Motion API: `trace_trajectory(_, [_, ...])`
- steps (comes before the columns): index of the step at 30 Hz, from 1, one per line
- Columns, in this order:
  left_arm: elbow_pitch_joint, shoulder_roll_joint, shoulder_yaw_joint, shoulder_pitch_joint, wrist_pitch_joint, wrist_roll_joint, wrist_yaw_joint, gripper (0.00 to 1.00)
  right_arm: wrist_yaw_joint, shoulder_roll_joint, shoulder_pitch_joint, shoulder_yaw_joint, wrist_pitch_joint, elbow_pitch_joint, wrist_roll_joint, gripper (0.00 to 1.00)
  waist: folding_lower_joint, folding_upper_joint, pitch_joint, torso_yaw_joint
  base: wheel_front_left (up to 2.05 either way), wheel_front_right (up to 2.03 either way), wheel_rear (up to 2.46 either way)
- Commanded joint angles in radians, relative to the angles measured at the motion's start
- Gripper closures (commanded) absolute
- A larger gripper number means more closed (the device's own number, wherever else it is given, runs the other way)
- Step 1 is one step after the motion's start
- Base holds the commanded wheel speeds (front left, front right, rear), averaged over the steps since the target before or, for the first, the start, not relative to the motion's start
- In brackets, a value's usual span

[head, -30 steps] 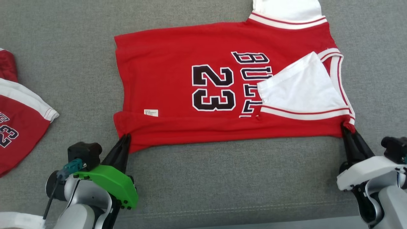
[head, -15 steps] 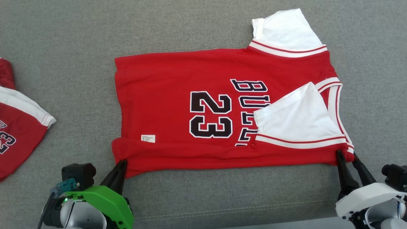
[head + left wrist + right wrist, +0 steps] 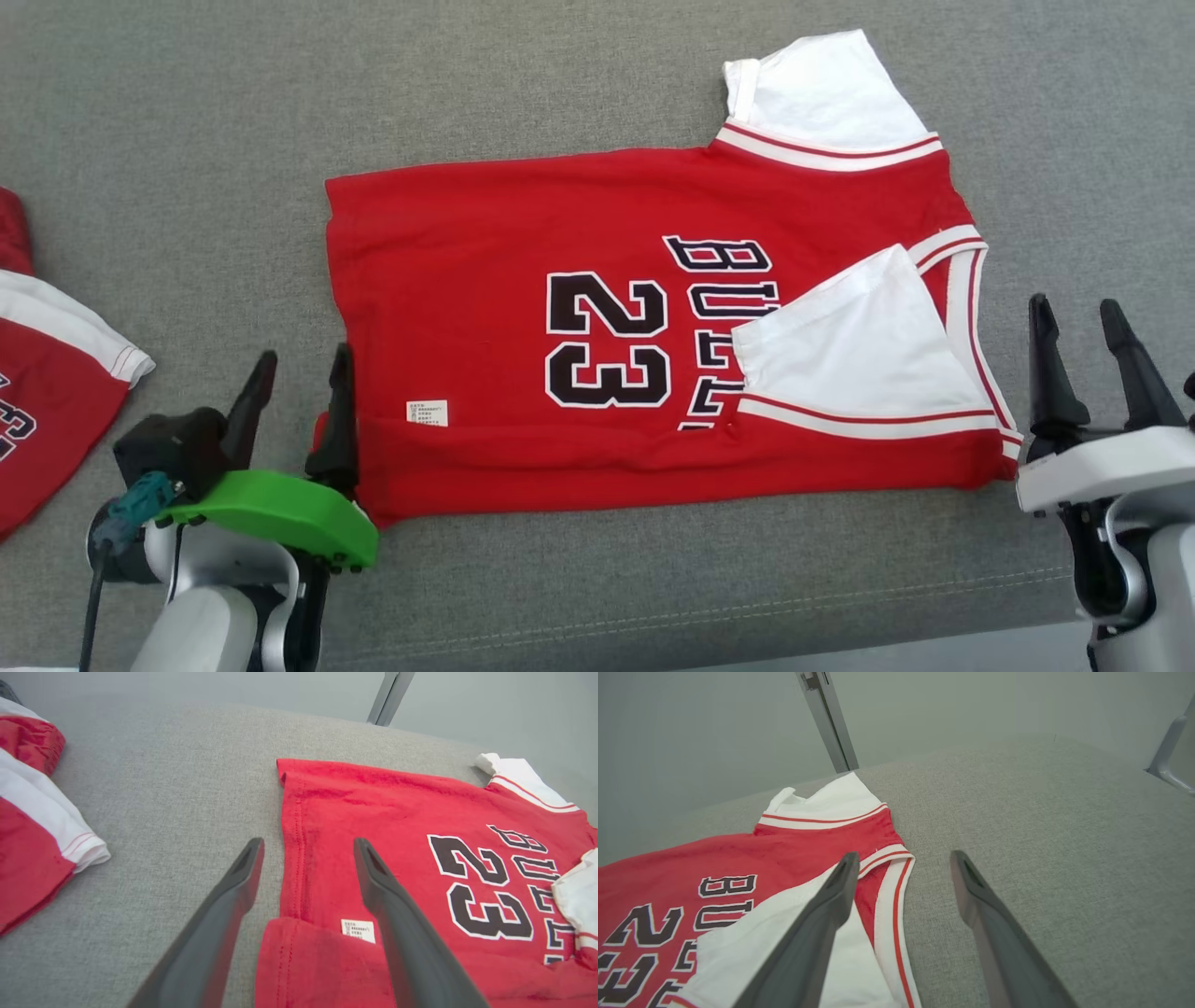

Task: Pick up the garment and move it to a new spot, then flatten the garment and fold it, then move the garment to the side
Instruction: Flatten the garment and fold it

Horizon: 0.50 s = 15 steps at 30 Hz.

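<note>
Both pairs have let go of the folded near edge and lifted clear. The left fingers [image 3: 338, 415] stand spread open at 8 o'clock, straddling the red jersey [image 3: 467, 308] at its hem. The right fingers [image 3: 1047, 373] gape at 4 o'clock, just beside its neckline. The jersey lies flat mid-bench [image 3: 597, 579], with a second jersey [image 3: 56, 401] at 9 o'clock.

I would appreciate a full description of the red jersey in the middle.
The jersey is red knit-looking cloth with white sleeves, black 23 and lettering, and a small white label. It lies flat on the grey cushion, near edge folded over, one sleeve laid across its front. The open left gripper straddles its hem.
</note>
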Motion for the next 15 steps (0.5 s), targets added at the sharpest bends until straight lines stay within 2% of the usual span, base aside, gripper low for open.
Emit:
trace_trajectory(1, [0.012, -0.01, 0.008, -0.039, -0.041, 0.029, 0.014, 0.0, -0.001, -0.01, -0.06, 0.012, -0.011, 0.017, -0.005, 0.0, 0.0, 0.0, -0.008, -0.012, 0.0, 0.0, 0.0])
trace_trajectory(6, [0.045, -0.022, 0.004, -0.104, -0.07, 0.048, 0.021, 0.0, -0.001, -0.031, -0.17, 0.033, -0.023, 0.086, 0.002, 0.0, 0.0, 0.0, -0.014, -0.019, 0.0, 0.0, 0.0])
trace_trajectory(15, [0.183, -0.05, -0.024, -0.308, -0.049, 0.044, -0.03, 0.0, -0.001, -0.105, -0.458, 0.061, -0.077, 0.354, 0.033, 0.0, 0.0, 0.0, 0.041, 0.025, 0.0, 0.0, 0.0])
